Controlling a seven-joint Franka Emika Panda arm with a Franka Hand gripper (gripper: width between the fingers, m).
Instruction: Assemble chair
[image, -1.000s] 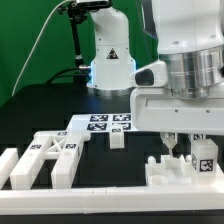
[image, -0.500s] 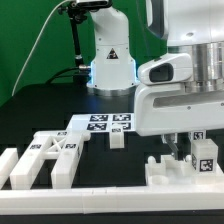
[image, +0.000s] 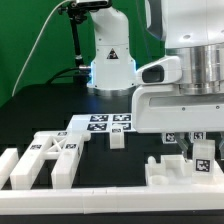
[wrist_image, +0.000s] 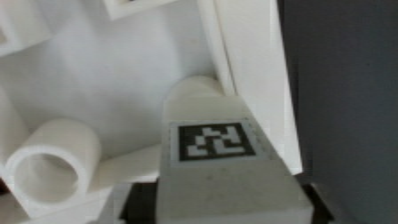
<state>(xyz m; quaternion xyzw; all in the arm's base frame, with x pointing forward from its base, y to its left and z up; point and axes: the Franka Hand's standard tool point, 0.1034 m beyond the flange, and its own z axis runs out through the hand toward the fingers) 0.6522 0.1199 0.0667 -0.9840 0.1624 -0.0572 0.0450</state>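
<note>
My gripper (image: 196, 141) is shut on a white tagged chair part (image: 203, 152) and holds it standing in a white chair slab (image: 168, 173) at the exterior view's right. In the wrist view the held part (wrist_image: 217, 150) fills the middle with its square tag facing the camera, and dark fingers (wrist_image: 153, 202) clamp its sides. A round white peg (wrist_image: 50, 168) of the slab lies beside it. Several white chair bars (image: 45, 158) lie grouped at the exterior view's left. A small white cube (image: 117, 139) stands mid-table.
The marker board (image: 98, 123) lies flat on the black table behind the cube. The white robot base (image: 110, 60) stands at the back. A white rail (image: 90, 197) edges the table's front.
The gripper, with the tagged part in it, has stayed at the same height. The other parts have not moved.
</note>
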